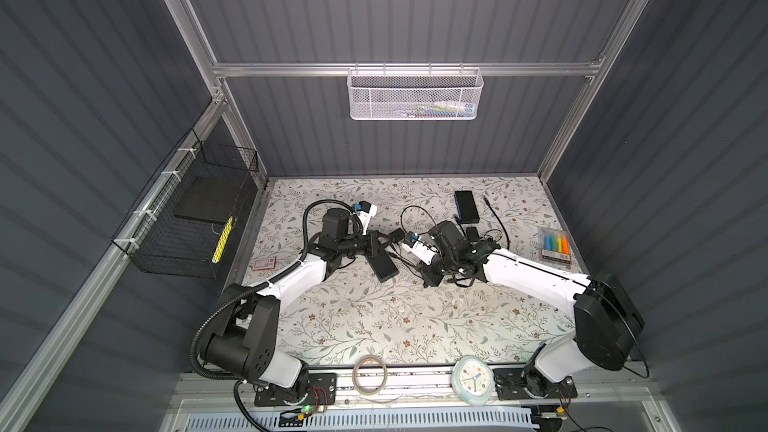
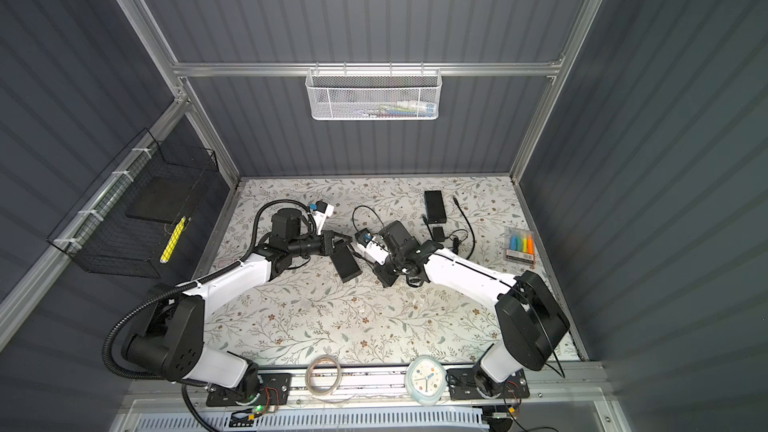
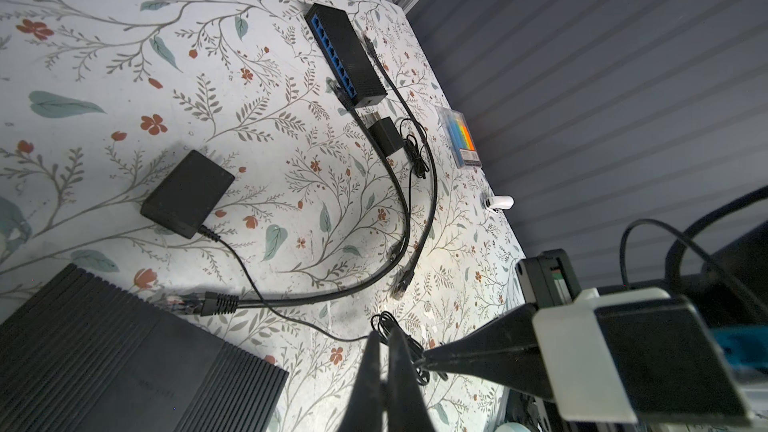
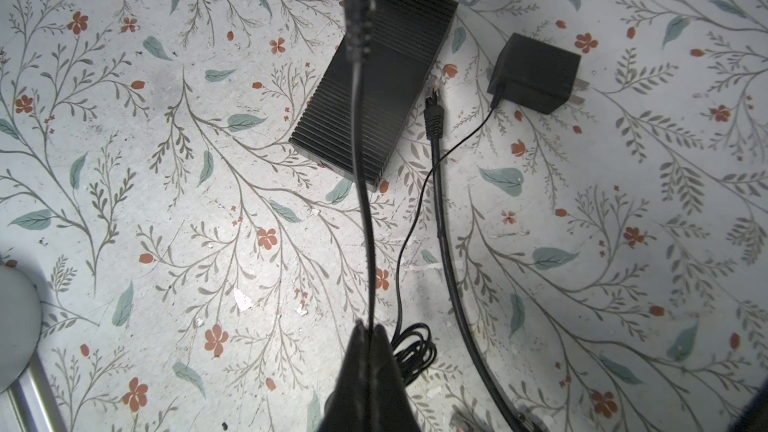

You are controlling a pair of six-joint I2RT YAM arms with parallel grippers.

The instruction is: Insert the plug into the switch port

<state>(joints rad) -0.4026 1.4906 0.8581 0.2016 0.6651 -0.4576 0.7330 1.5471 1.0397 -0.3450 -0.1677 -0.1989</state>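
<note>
As L gripper (image 3: 384,338), R gripper (image 4: 366,328) pinch cord (image 4: 362,201) (thin, blk), adapter (image 4: 534,72) lies flat.

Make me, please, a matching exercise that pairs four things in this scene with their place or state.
Things:
1. clock
2. highlighter pack
3. switch with blue ports
4. right gripper

Place or state:
a. toward the back of the table
b. shut on a black cable
c. on the front rail
d. near the table's right edge

Pairs: 1-c, 2-d, 3-a, 4-b.
</note>
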